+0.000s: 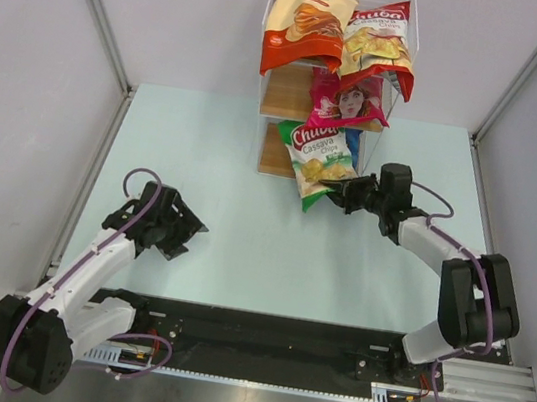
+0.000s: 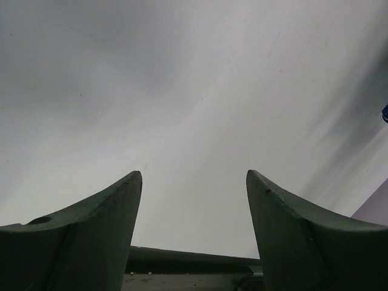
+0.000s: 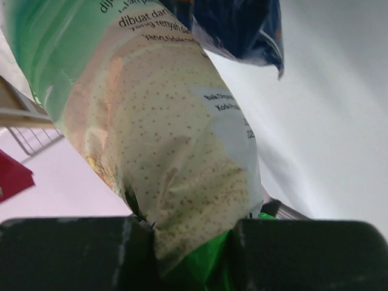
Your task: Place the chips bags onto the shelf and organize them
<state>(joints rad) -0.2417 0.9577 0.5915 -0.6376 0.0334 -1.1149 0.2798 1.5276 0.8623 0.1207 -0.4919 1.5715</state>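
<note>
Fingers on my right (image 1: 342, 193) pinch the green Chuba bag (image 1: 321, 160) by a corner, its top at the shelf (image 1: 287, 91) just beyond them. My left fingers (image 1: 181, 232) stand spread over the bench (image 1: 245, 220).

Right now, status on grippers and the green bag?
Right gripper shut on green bag, low in front of the shelf. Left gripper open, empty. Blue bag close behind the green one.
</note>
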